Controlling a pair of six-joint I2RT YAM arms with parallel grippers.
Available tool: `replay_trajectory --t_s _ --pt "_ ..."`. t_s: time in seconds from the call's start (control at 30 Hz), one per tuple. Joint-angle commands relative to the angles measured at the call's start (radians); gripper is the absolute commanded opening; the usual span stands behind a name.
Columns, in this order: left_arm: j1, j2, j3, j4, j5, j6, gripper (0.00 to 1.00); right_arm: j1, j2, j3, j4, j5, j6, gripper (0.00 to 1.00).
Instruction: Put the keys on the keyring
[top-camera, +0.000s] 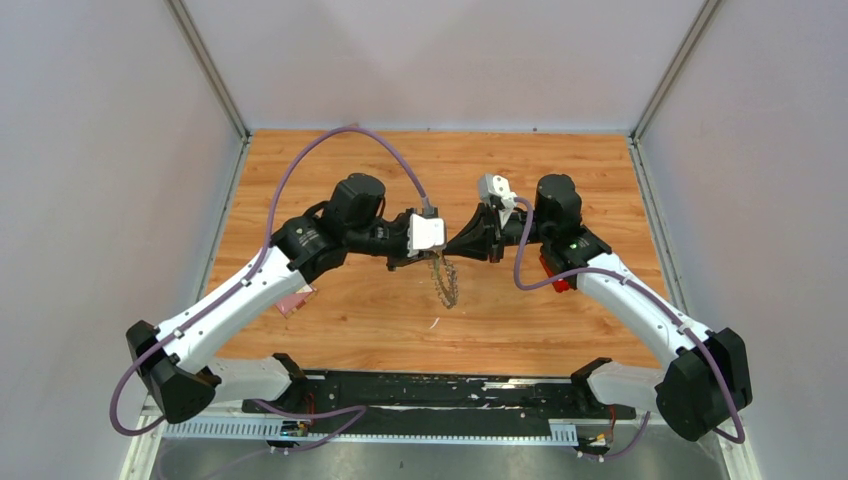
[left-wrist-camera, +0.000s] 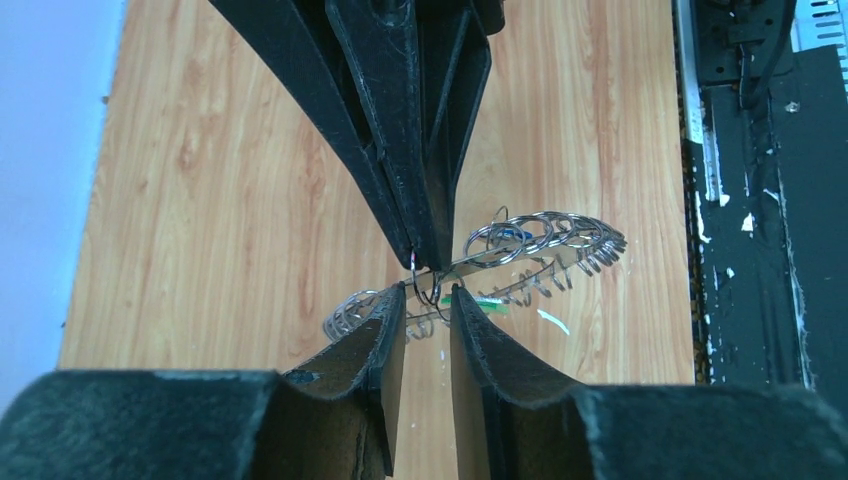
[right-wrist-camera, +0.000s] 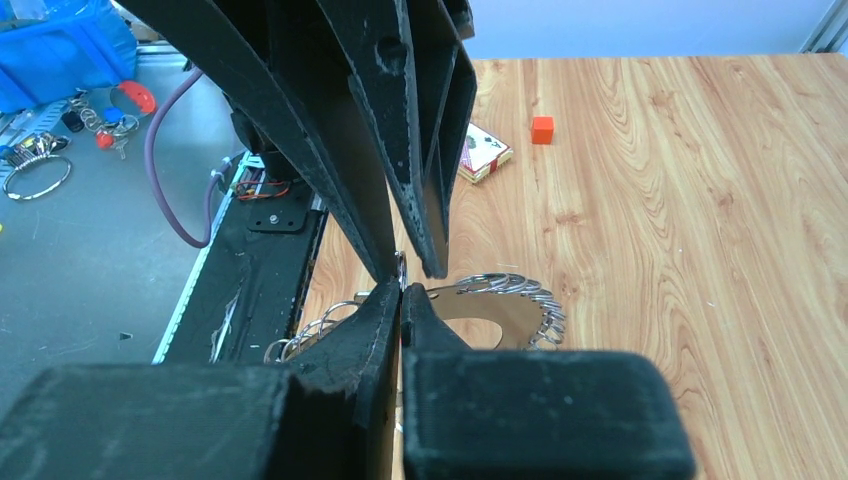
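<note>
The keyring (top-camera: 446, 285), a big silver ring fringed with small wire loops, hangs above the table's middle where both arms meet. My right gripper (right-wrist-camera: 402, 290) is shut on the keyring's (right-wrist-camera: 500, 300) rim. Opposite it, my left gripper (left-wrist-camera: 430, 293) is open: its fingertips (left-wrist-camera: 398, 300) stand a little apart, with thin loops of the keyring (left-wrist-camera: 560, 240) in the gap. A blue key (left-wrist-camera: 515, 235) and a green key (left-wrist-camera: 482, 301) show among the loops. From above, the left gripper (top-camera: 436, 256) and right gripper (top-camera: 452, 246) nearly touch.
A pink card (top-camera: 297, 300) lies by the left forearm, and a red block (top-camera: 557, 281) sits under the right arm. The right wrist view shows a small red cube (right-wrist-camera: 542, 129), a blue bin (right-wrist-camera: 60, 50) and spare rings (right-wrist-camera: 38, 172) off the table. A white scrap (left-wrist-camera: 552, 320) lies below the ring.
</note>
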Motion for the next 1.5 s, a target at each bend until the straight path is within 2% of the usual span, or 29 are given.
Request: replay_trajectory --t_s 0.0,0.4,0.5,0.6,0.7,0.9,1.07,1.27,1.47 --pt "0.0 0.022 0.033 0.027 0.048 -0.045 0.29 0.004 -0.028 0.015 0.025 -0.003 -0.016 0.0" --pt "0.002 0.021 0.04 0.029 0.056 -0.069 0.17 0.004 -0.026 0.013 0.01 0.005 -0.038 0.0" --pt "0.003 0.018 0.037 0.03 0.064 -0.07 0.11 0.004 -0.025 0.013 0.009 0.007 -0.039 0.0" --pt "0.003 0.018 0.037 0.026 0.062 -0.073 0.0 0.004 -0.024 0.013 0.007 0.008 -0.043 0.0" --pt "0.003 0.019 0.048 0.004 0.05 -0.079 0.0 0.004 -0.027 0.014 -0.014 0.023 -0.076 0.0" --pt "0.0 0.067 0.144 -0.166 -0.039 -0.101 0.0 0.006 -0.046 0.039 -0.139 0.071 -0.216 0.14" --pt "-0.058 0.155 0.313 -0.368 -0.172 -0.176 0.0 0.005 -0.058 0.048 -0.195 0.114 -0.267 0.3" --pt "-0.07 0.202 0.425 -0.453 -0.24 -0.247 0.0 0.005 -0.062 0.047 -0.177 0.089 -0.233 0.38" --pt "-0.082 0.326 0.58 -0.684 -0.283 -0.178 0.0 0.004 -0.062 0.048 -0.173 0.098 -0.222 0.43"
